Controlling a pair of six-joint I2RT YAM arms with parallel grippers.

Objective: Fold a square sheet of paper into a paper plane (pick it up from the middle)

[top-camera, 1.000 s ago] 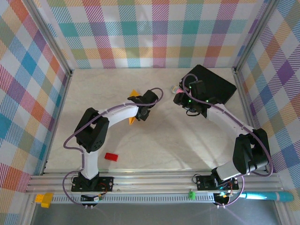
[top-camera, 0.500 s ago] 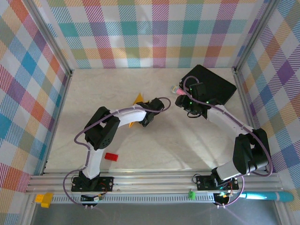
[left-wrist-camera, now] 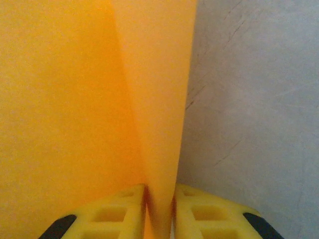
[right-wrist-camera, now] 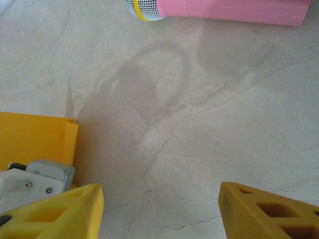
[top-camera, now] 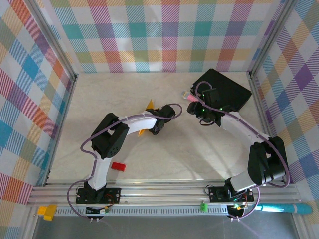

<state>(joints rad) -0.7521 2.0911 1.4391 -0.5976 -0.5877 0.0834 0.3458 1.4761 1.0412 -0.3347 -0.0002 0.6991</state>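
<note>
My left arm climbs from its base toward 12 o'clock, bends at the elbow and sends its forearm out toward 2 o'clock, ending in the left hand [top-camera: 157, 126]. On the left wrist camera, its yellow fingers [left-wrist-camera: 114, 214] are pressed together on a fold of the square sheet of paper [left-wrist-camera: 75, 99] (I can see no gap either side of it). My right arm leans toward 1 o'clock, and then its forearm runs toward 10 o'clock to the right hand [top-camera: 194, 107]. Its fingers [right-wrist-camera: 60, 209] stand wide apart.
</note>
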